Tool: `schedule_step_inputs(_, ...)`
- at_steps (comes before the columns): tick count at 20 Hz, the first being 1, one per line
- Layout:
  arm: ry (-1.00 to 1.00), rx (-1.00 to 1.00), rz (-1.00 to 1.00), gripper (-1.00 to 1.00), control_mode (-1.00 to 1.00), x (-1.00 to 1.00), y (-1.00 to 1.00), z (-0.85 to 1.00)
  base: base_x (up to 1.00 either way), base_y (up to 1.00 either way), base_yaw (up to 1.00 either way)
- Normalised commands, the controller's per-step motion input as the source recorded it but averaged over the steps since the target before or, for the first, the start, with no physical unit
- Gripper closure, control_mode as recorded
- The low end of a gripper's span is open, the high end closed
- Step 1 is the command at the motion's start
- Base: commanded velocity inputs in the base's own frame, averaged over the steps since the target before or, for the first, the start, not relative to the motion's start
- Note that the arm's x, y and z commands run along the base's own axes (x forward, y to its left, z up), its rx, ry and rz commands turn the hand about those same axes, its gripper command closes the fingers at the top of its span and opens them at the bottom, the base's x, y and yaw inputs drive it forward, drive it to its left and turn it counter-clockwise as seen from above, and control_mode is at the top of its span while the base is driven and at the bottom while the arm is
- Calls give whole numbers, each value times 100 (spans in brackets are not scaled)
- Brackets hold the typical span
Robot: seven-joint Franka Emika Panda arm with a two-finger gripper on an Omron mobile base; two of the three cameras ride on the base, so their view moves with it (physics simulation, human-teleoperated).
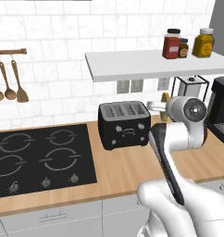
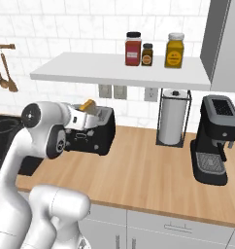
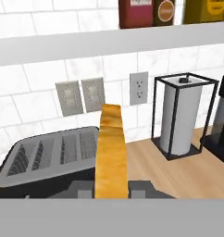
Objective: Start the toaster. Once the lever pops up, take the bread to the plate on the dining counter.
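Note:
The black toaster [image 1: 124, 124] [image 2: 97, 132] stands on the wood worktop against the tiled wall, its slots [image 3: 49, 152] showing no bread. My gripper [image 3: 111, 187] [image 2: 90, 112] is shut on the bread [image 3: 111, 152], a slice with a golden-orange crust seen edge-on and held upright. The bread [image 2: 88, 104] hangs in front of the toaster, off its right end. In the left base view it [image 1: 165, 97] peeks out beside the arm's wrist. The plate and the dining counter are out of view.
A white shelf [image 2: 114, 73] with three jars hangs close above the toaster. A paper towel holder [image 2: 173, 119] and a black coffee machine [image 2: 214, 138] stand to the right. A black hob [image 1: 40, 157] lies to the left, with wooden utensils [image 1: 12, 83] on the wall.

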Motion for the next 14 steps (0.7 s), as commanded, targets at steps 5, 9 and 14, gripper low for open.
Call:
schedule_step_inputs(5, -13, 9, 0, 100, -100, -77, -39, 13, 0, 0, 0)
schedule_step_inputs(9, 0, 0, 0, 100, 100, -30, -1, 0, -25, -4, 0)
schedule_step_inputs(14, 0, 0, 0, 100, 100, 0, 0, 0, -100, -35, 0)
